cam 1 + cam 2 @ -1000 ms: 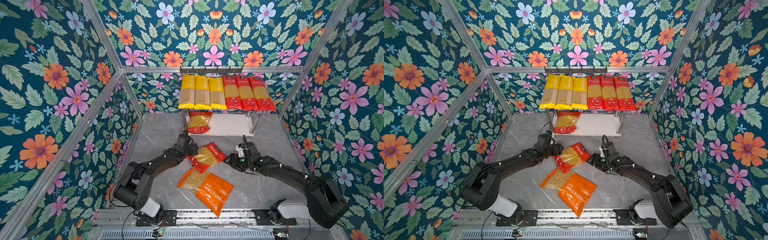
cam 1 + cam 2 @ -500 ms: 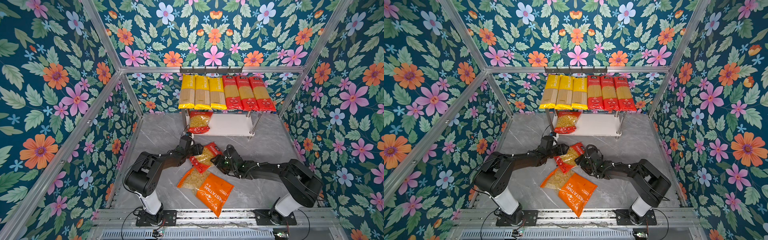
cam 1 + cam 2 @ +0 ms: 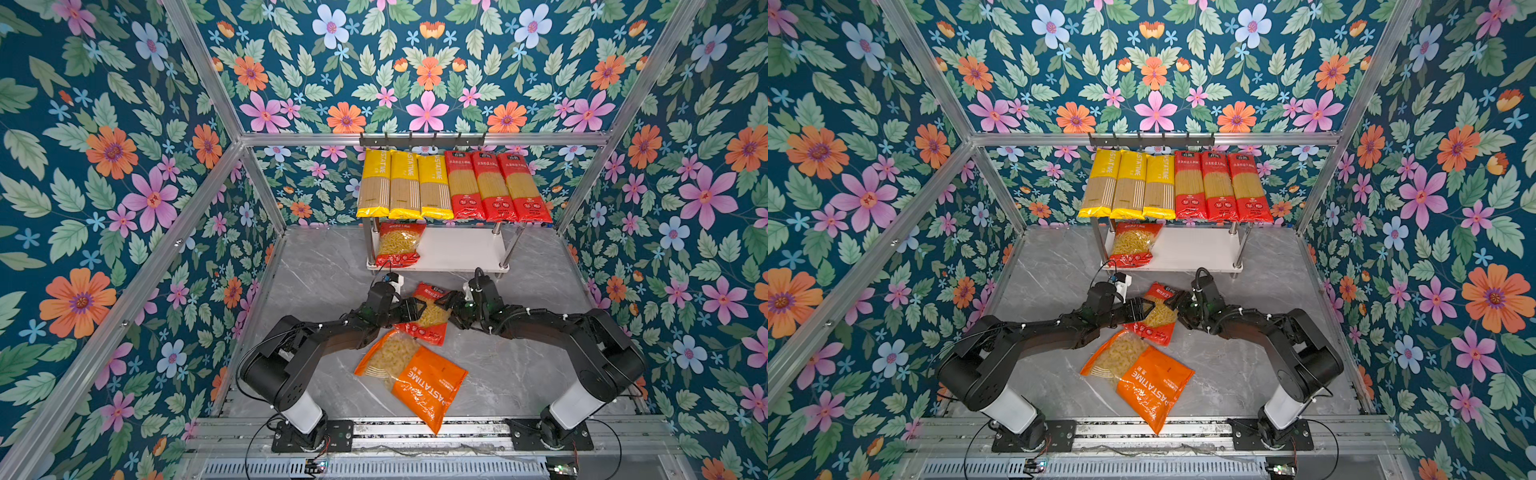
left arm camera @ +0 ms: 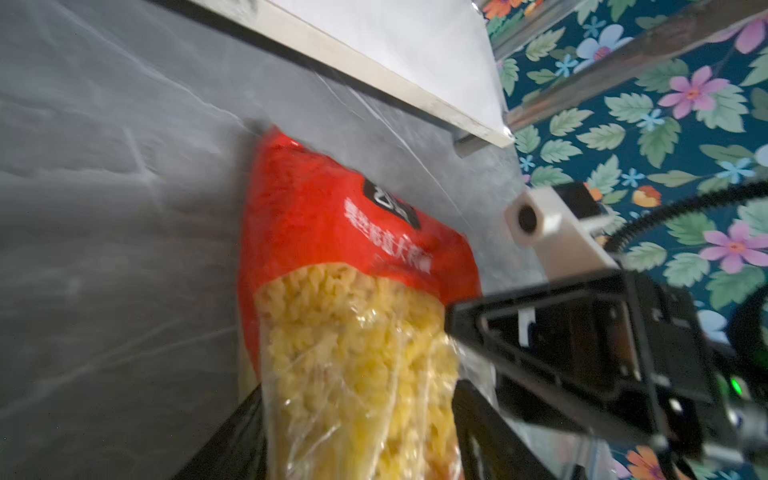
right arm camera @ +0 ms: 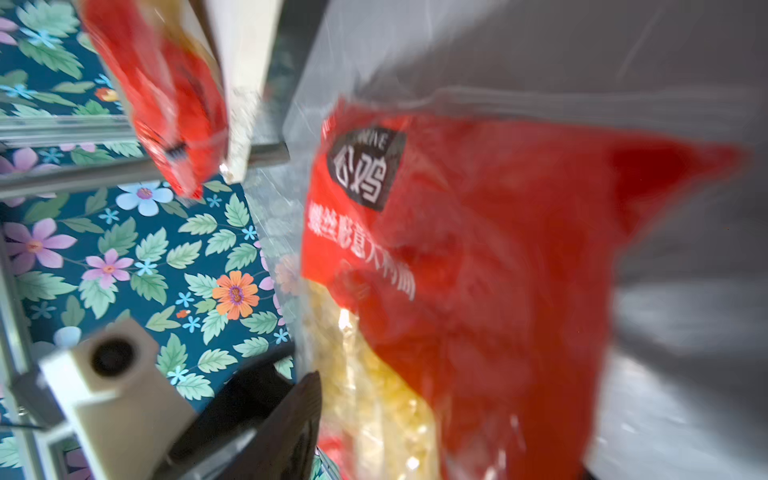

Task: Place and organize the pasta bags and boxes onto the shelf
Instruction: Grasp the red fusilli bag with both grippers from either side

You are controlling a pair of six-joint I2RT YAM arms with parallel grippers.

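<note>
Lying on the grey tabletop (image 3: 324,291) just in front of the shelf (image 3: 461,253), near end resting on the orange bag (image 3: 419,382): red bag (image 3: 430,322) of short pasta, black label and white lettering at the far end, clear window lower down. Flanked by both hands in both top views. Left hand (image 3: 415,309) at the bag's left edge; in the left wrist view, fingers (image 4: 232,449) part open, one on each side of the bag, not clamped on it. Right hand (image 3: 446,307) at the bag's right edge, a fingertip (image 4: 465,324) touching the plastic; spread or clamped, cannot tell, blurred in its own wrist view. Orange bag flat on the tabletop, nearer the arm bases, lettered PASTATIME, turned at an angle. Second red bag (image 3: 398,249) on the shelf's lower board, at the left end, front edge reaching the board's front edge. Three yellow packs (image 3: 405,187) and three red packs (image 3: 494,187) side by side across the top board, yellow on the left, red on the right, far ends just under the black hook rail (image 3: 422,140).
</note>
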